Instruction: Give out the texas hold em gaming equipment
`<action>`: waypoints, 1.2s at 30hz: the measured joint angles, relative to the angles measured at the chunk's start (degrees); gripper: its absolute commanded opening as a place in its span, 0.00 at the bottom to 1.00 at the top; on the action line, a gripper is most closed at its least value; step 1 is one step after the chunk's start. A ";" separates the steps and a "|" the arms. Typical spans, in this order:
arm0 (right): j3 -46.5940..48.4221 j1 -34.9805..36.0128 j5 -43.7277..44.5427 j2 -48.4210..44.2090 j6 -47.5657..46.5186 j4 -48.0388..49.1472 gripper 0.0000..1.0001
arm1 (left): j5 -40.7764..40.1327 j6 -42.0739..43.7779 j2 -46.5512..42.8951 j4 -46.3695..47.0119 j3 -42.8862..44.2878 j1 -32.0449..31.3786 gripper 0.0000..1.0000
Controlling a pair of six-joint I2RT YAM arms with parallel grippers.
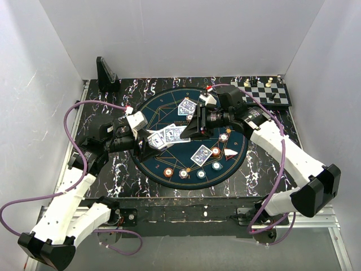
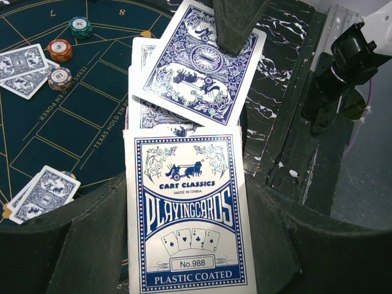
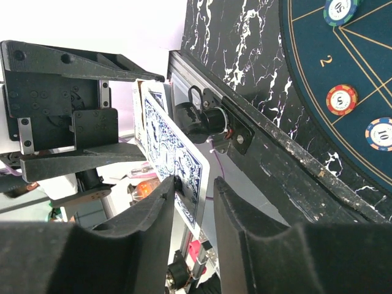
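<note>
Two grippers were at one deck. At the bottom of the left wrist view, the left gripper was clamped on the deck, its long axis running up the frame. Farther up, the top card lay skewed toward upper right, the right gripper pressing one fingertip on its far end; pulling along that axis looked the cleaner draw.

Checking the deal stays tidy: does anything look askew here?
Yes. The top card sits twisted over the pack in the left gripper, not square with the cards beneath; the right gripper is at its far end.
</note>
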 measured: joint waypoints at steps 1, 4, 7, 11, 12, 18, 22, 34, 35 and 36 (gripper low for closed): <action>0.00 0.00 -0.07 -0.02 0.07 0.04 0.34 | -0.02 0.00 0.00 0.00 0.00 0.00 0.00; 0.00 0.00 -0.04 -0.22 0.31 0.00 0.30 | -0.04 0.02 0.00 -0.02 0.00 0.00 0.00; 0.00 -0.04 -0.02 -0.61 0.44 -0.37 0.28 | -0.04 0.02 0.00 -0.02 0.00 0.00 0.00; 0.02 -0.55 -0.02 -1.51 0.42 -1.53 0.26 | -0.04 0.02 0.00 0.00 0.00 0.00 0.00; 0.02 -0.76 -0.02 -1.77 0.39 -2.01 0.25 | -0.04 0.02 0.00 0.00 0.00 0.00 0.00; 0.76 -1.99 0.02 -2.47 -0.09 -4.50 0.18 | -0.07 0.02 0.00 0.00 0.00 0.00 0.00; 0.83 -2.51 -0.72 -2.47 -0.28 -5.33 0.01 | -0.13 0.02 -0.07 -0.02 0.00 0.00 0.00; 3.39 -6.62 -3.08 -6.32 -2.40 -9.90 0.01 | -0.72 0.04 -0.07 -0.04 0.00 0.00 0.00; 3.39 -7.04 -3.43 -6.78 -2.62 -10.14 0.01 | -0.72 0.04 -0.07 -0.02 0.00 0.00 0.00; 3.39 -7.54 -3.87 -7.19 -2.91 -10.62 0.01 | -0.72 0.04 -0.07 -0.02 0.00 0.00 0.00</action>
